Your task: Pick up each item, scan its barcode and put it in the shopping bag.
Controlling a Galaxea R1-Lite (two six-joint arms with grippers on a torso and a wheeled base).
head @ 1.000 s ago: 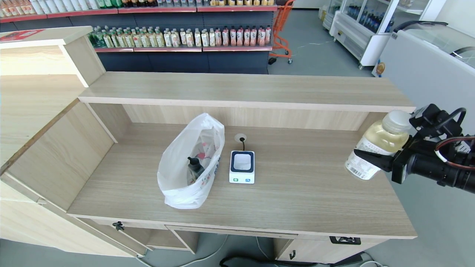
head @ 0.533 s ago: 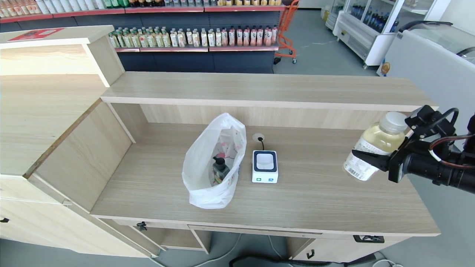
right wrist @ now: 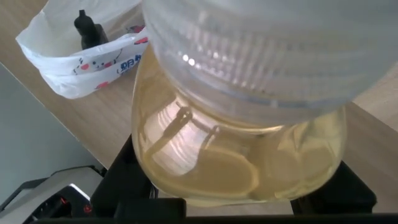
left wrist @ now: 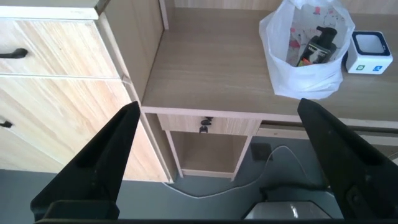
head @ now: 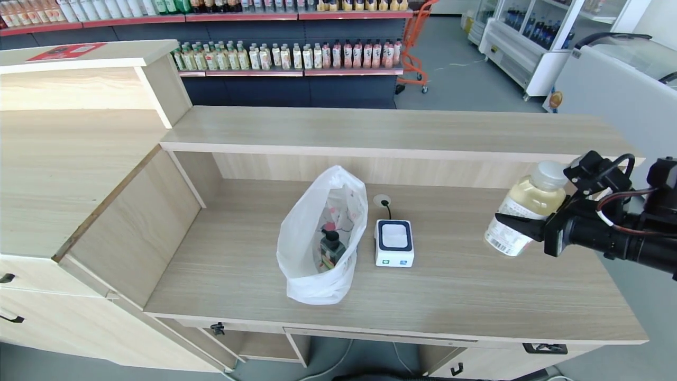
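My right gripper (head: pixel 519 224) is shut on a clear bottle (head: pixel 523 209) of pale yellow drink with a white cap, held tilted in the air above the counter's right end. In the right wrist view the bottle (right wrist: pixel 242 130) sits close up between the dark fingers (right wrist: pixel 124 183). A white barcode scanner (head: pixel 394 242) lies mid-counter. Just left of it stands the white shopping bag (head: pixel 309 238), open, with a dark pump bottle (head: pixel 331 248) inside. My left gripper (left wrist: pixel 217 168) hangs open above and in front of the counter's left part, facing the bag (left wrist: pixel 308 68) and the scanner (left wrist: pixel 370 53).
The wooden counter (head: pixel 449 286) has a raised ledge (head: pixel 370 132) at the back and a side wall (head: pixel 132 227) on the left. Drawers (left wrist: pixel 56 93) stand beside the counter's left end. Store shelves with bottles (head: pixel 285 55) and freezers (head: pixel 608 79) stand behind.
The whole head picture has shifted right, so the camera moved. The right gripper with the bottle now stands closer to the scanner than one second ago.
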